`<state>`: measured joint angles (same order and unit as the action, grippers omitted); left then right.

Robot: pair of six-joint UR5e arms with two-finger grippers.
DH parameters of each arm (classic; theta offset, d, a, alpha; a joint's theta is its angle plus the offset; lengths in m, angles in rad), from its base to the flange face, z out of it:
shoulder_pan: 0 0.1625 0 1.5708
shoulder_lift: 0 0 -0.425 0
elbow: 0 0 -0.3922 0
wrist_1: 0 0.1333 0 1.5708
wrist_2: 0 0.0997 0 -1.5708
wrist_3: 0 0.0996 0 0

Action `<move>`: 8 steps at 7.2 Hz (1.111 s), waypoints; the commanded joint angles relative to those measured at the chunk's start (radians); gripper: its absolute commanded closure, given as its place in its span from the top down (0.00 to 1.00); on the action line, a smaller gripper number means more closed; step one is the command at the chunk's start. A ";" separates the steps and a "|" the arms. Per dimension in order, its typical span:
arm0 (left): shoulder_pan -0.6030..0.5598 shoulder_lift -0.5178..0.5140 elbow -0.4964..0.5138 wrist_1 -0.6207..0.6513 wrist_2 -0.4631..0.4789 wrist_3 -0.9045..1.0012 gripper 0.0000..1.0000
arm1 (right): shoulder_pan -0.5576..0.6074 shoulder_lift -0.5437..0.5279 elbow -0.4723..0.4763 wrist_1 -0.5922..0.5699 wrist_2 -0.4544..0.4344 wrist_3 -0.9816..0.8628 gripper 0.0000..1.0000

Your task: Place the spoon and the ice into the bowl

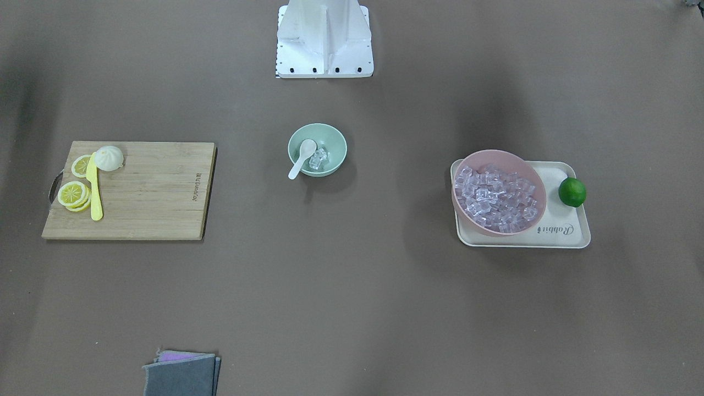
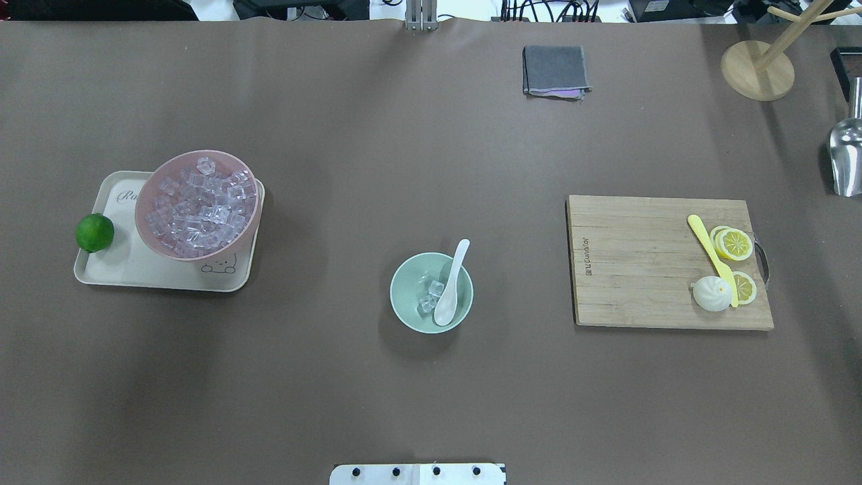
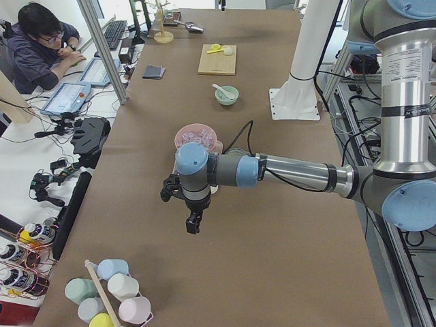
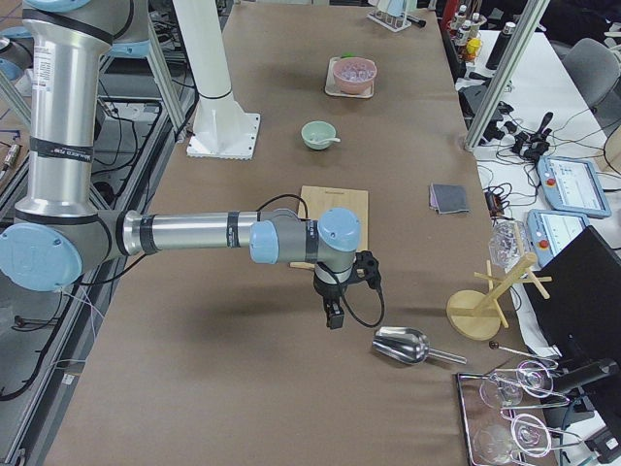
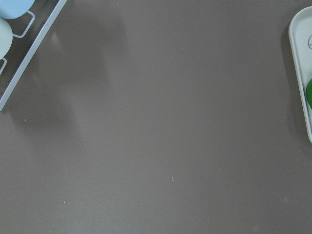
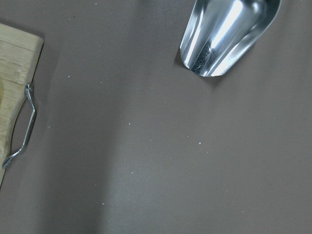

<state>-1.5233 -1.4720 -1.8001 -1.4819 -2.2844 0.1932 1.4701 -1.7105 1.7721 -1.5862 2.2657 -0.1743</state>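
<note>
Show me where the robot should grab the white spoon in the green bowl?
Probably by the handle. The spoon leans in the bowl with its scoop down beside the ice, and its handle sticks out over the rim on the side away from the robot. Coming down from above and pinching the handle's narrow sides looks easiest.

We look down on the table (image 2: 431, 168) from behind the base (image 2: 417, 473) and, steeply, from across it; both views share the bowl (image 1: 336, 147). Two side views look along the table from its ends. Our wrist cameras point straight down, close: left catches the tray (image 5: 301, 63), right the scoop (image 6: 224, 39).
</note>
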 commanded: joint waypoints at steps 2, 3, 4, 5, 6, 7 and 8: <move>0.000 -0.004 0.008 0.000 0.002 0.002 0.99 | -0.002 0.005 -0.005 0.000 0.003 0.001 1.00; 0.000 -0.005 0.010 0.000 0.002 0.002 0.99 | -0.004 0.005 -0.007 0.000 0.003 -0.001 1.00; 0.000 -0.008 0.010 0.000 0.002 0.002 0.99 | -0.004 0.005 -0.007 0.000 0.003 -0.001 1.00; 0.002 -0.008 0.010 0.000 0.002 0.002 0.99 | -0.004 0.005 -0.007 0.000 0.003 -0.001 1.00; 0.000 -0.010 0.008 0.000 0.002 0.002 0.99 | -0.004 0.005 -0.007 0.000 0.003 0.001 1.00; 0.000 -0.010 0.010 0.000 0.002 0.002 0.99 | -0.004 0.005 -0.007 0.000 0.003 -0.001 1.00; 0.000 -0.010 0.010 0.000 0.002 0.002 0.99 | -0.004 0.005 -0.007 0.000 0.003 -0.001 1.00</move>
<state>-1.5231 -1.4815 -1.7906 -1.4818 -2.2826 0.1948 1.4665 -1.7058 1.7656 -1.5861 2.2688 -0.1745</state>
